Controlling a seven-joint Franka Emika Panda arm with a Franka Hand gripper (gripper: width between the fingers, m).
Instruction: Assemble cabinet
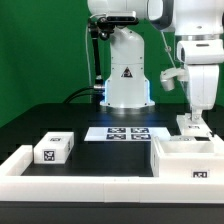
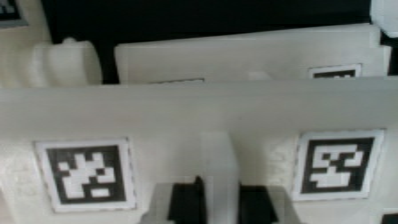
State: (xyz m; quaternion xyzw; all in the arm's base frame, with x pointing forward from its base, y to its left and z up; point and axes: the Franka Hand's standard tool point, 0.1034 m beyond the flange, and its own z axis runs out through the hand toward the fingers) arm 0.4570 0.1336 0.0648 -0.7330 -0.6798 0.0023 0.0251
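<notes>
The cabinet's large white case (image 1: 190, 158) lies at the exterior view's right, with a tag on its front face. My gripper (image 1: 191, 120) stands straight down over a white part at the case's far side. In the wrist view my two dark fingers (image 2: 187, 203) stand close together on a white wall (image 2: 205, 125) that bears two tags, with white plastic between them. The gripper (image 2: 222, 202) looks shut on that plastic. A smaller white tagged block (image 1: 52, 150) lies apart at the exterior view's left. Another tagged white part (image 2: 249, 62) shows beyond the wall in the wrist view.
The marker board (image 1: 125, 133) lies flat in front of the robot base (image 1: 127, 75). A low white border rail (image 1: 40, 185) runs along the table's front and left edge. A green backdrop stands behind.
</notes>
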